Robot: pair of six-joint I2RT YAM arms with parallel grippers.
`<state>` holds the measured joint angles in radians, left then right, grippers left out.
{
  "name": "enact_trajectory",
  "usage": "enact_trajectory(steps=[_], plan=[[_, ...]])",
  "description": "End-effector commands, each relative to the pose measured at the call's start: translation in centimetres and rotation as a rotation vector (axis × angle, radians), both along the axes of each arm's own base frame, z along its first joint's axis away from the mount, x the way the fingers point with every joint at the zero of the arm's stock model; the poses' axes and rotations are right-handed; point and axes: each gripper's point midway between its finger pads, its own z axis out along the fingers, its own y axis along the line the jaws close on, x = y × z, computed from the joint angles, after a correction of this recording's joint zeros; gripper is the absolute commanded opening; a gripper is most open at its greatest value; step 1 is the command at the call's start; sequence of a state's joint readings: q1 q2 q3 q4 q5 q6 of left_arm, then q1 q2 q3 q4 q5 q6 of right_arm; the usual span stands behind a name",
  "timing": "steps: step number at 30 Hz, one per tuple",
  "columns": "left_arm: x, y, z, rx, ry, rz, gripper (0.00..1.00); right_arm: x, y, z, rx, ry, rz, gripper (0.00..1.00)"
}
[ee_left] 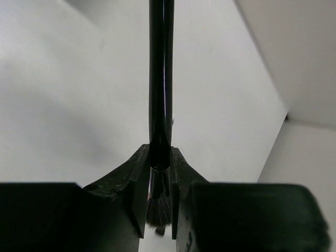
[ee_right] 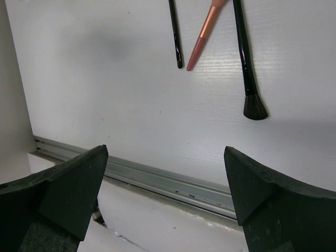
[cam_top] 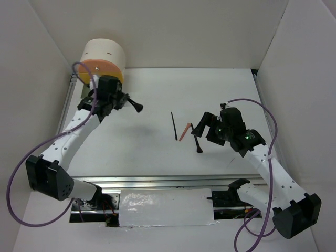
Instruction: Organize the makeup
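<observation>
Clamped in my left jaws, a glossy black makeup brush (ee_left: 160, 79) was gripped just above its bristles, handle pointing straight away, near the round cream-and-orange drawer box (cam_top: 103, 56). My right jaws hung spread above the white counter (cam_top: 147, 152). Ahead of them lay a thin black stick (ee_right: 175, 31), a coral stick (ee_right: 202, 37) and a black flat-tipped brush (ee_right: 245, 58), their long axes running roughly away from me, nearest my right arm.

We see our left gripper (cam_top: 125, 101) near the round cream-and-orange box (cam_top: 103, 55), a black brush (cam_top: 136, 106) jutting from its jaws. On the white worktop (cam_top: 147, 152) lie a thin black stick (cam_top: 174, 126), a coral stick (cam_top: 185, 132) and a second brush (cam_top: 198, 142), just beside our right gripper (cam_top: 203, 125).
</observation>
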<state>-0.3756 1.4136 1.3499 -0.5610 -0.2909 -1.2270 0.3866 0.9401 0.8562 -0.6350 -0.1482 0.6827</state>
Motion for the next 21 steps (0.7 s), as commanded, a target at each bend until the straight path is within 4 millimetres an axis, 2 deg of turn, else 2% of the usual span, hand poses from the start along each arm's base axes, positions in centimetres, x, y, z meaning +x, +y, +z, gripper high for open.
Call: enact_trajectory(steps=[1,3,4,5,6,7,8,10,11,13,14,16,21], plan=[[3.4,4.9,2.1,-0.124,-0.148,0.195,0.04,0.9,0.6,2.0,0.028,-0.065,0.011,1.0],[4.5,6.9,3.0,-0.175,-0.218,0.256,0.06,0.9,0.5,2.0,0.026,-0.068,0.014,1.0],[5.2,8.9,2.3,-0.192,-0.236,0.305,0.06,0.8,0.5,2.1,0.025,-0.071,0.013,1.0],[6.5,9.6,3.9,-0.24,-0.326,0.329,0.07,0.7,0.4,2.2,0.024,-0.071,0.014,1.0],[7.1,10.4,3.2,-0.252,-0.335,0.352,0.08,0.6,0.4,2.1,0.021,-0.069,0.015,1.0],[7.7,11.9,3.4,-0.266,-0.358,0.389,0.08,0.5,0.3,2.3,0.023,-0.075,0.016,1.0],[8.7,12.6,4.4,-0.294,-0.417,0.404,0.1,0.3,0.3,2.2,0.023,-0.071,0.019,1.0],[10.7,14.0,4.5,-0.273,-0.445,0.41,0.11,-0.1,0.4,2.3,0.032,-0.068,0.028,1.0],[11.3,13.9,4.1,-0.268,-0.424,0.411,0.11,-0.2,0.4,2.3,0.036,-0.066,0.027,1.0],[13.2,16.1,3.7,-0.25,-0.42,0.432,0.11,-0.6,0.4,2.3,0.042,-0.062,0.026,1.0],[14.0,16.5,2.5,-0.248,-0.403,0.435,0.11,-0.7,0.3,2.3,0.043,-0.065,0.023,1.0],[14.9,17.4,2.8,-0.263,-0.423,0.441,0.12,-0.9,0.1,2.2,0.045,-0.068,0.018,1.0],[15.7,18.3,0.7,-0.252,-0.381,0.449,0.15,-1.3,0.1,2.2,0.063,-0.062,0.005,1.0]])
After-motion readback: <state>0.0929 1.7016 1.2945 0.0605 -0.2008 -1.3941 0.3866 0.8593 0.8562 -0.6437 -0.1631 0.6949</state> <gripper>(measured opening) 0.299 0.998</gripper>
